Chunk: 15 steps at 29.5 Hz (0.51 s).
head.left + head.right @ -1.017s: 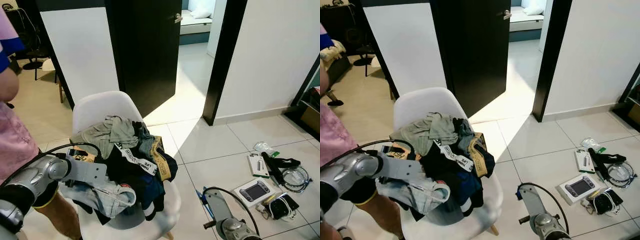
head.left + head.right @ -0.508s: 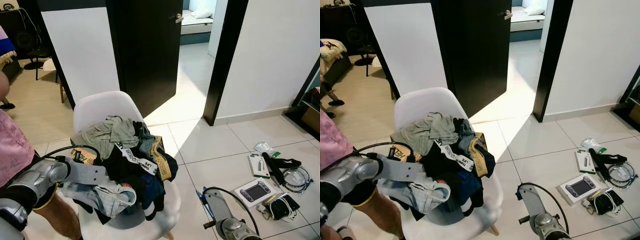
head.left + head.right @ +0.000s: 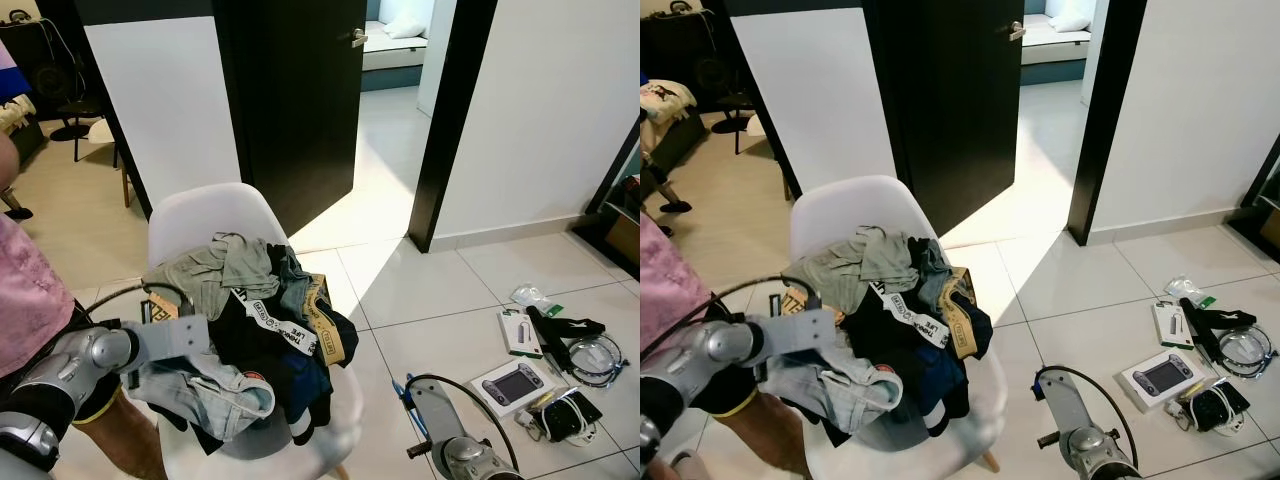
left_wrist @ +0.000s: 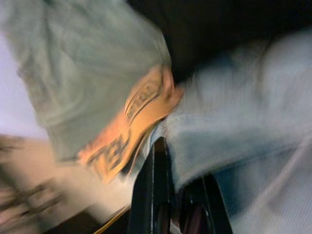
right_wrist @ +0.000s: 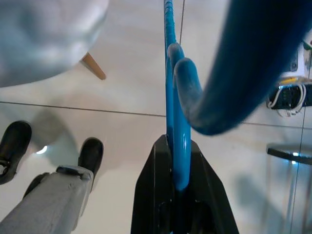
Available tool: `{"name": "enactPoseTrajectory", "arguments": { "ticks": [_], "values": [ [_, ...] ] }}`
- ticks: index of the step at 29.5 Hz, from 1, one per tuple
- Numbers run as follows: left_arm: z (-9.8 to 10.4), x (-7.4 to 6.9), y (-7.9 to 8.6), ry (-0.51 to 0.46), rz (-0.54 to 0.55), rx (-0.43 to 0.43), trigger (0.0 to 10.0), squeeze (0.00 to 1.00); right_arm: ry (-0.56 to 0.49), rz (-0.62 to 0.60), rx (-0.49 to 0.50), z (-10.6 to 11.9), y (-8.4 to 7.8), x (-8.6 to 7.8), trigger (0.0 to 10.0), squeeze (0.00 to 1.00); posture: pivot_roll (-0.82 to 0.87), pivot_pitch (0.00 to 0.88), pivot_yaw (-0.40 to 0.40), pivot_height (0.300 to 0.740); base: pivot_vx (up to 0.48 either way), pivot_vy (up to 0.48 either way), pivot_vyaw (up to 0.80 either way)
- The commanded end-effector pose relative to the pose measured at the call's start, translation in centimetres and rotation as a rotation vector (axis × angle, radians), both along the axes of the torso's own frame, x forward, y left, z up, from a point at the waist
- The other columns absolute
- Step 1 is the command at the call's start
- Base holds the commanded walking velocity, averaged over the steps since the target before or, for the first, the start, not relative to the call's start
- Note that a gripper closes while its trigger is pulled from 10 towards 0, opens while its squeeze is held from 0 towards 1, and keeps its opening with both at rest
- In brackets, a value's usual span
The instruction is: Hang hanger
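Observation:
A white chair [image 3: 200,212] holds a heap of clothes [image 3: 262,305], with pale denim [image 3: 215,385] at its front. My left arm [image 3: 120,350] reaches in from the left. Its gripper [image 4: 179,192] is pressed against the denim and an orange printed cloth [image 4: 134,114], in a blurred view. My right arm [image 3: 448,435] hangs low beside the chair. The right gripper [image 5: 174,142] is shut on a blue hanger [image 5: 171,97], whose thick hook curves past the camera. A bit of blue hanger [image 3: 403,392] pokes out by the forearm.
A person in a pink shirt [image 3: 25,295] stands at the left, one leg [image 3: 125,440] close to the chair. A dark door [image 3: 290,100] stands open behind it. Boxes, cables and a strap [image 3: 548,350] lie on the tiled floor at the right. Dark shoes [image 5: 53,153] stand beside the chair.
My left gripper has turned in place at the clothes heap. The person at the left has moved back. The right arm has stayed put.

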<state>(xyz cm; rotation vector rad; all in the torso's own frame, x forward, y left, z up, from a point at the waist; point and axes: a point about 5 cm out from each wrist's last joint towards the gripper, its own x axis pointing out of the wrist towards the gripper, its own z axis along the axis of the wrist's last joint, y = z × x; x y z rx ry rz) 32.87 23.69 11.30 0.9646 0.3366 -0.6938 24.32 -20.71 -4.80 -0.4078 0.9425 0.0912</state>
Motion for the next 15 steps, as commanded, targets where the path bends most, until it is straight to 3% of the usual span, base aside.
{"name": "enactPoseTrajectory", "arguments": {
  "ticks": [1,3,4,5,6,7,8,9,11,12,15],
  "values": [
    [4.2,0.8,-1.6,-0.029,-0.027,-0.222,0.0,0.0,-0.001,0.011,0.004,-0.1,0.2,0.0,10.0,0.0,0.05,0.0,0.016,0.74,0.0,0.0,0.0],
    [4.2,0.8,-1.6,-0.029,-0.027,-0.222,0.0,0.0,-0.001,0.011,0.004,-0.1,0.2,0.0,10.0,0.0,0.05,0.0,0.016,0.74,0.0,0.0,0.0],
    [8.0,0.9,-2.3,-0.072,-0.068,-0.348,0.0,0.0,0.0,0.013,0.003,-0.1,0.2,0.0,10.0,0.0,0.05,0.0,0.014,0.74,0.0,0.0,0.0],
    [10.9,0.8,-2.7,-0.115,-0.103,-0.418,0.0,0.0,0.0,0.013,0.003,-0.1,0.2,0.0,10.0,0.0,0.05,0.0,0.014,0.74,0.0,0.0,0.0],
    [10.9,0.8,-2.7,-0.115,-0.103,-0.418,0.0,0.0,0.0,0.013,0.003,-0.1,0.2,0.0,10.0,0.0,0.05,0.0,0.014,0.74,0.0,0.0,0.0],
    [14.2,0.7,-2.7,-0.188,-0.123,-0.48,0.0,0.0,0.0,0.014,0.004,-0.1,0.2,-0.1,10.0,0.0,0.05,0.0,0.014,0.74,0.0,0.0,0.0],
    [14.2,0.7,-2.7,-0.188,-0.123,-0.48,0.0,0.0,0.0,0.014,0.004,-0.1,0.2,-0.1,10.0,0.0,0.05,0.0,0.014,0.74,0.0,0.0,0.0],
    [16.3,0.5,-2.6,-0.24,-0.134,-0.517,0.0,0.0,0.001,0.015,0.004,-0.1,0.2,-0.1,10.0,0.0,0.06,0.0,0.016,0.74,0.0,0.0,0.0],
    [16.3,0.5,-2.6,-0.24,-0.134,-0.517,0.0,0.0,0.001,0.015,0.004,-0.1,0.2,-0.1,10.0,0.0,0.06,0.0,0.016,0.74,0.0,0.0,0.0],
    [19.0,-0.2,-2.2,-0.277,-0.158,-0.578,0.0,0.0,0.001,0.015,0.005,-0.1,0.2,-0.1,10.0,0.0,0.06,0.0,0.016,0.74,0.0,0.0,0.0],
    [20.8,-1.0,-1.7,-0.301,-0.179,-0.602,0.0,0.0,0.001,0.015,0.006,-0.1,0.2,-0.1,10.0,0.0,0.06,0.0,0.016,0.74,0.0,0.0,0.0]
  ]
}}
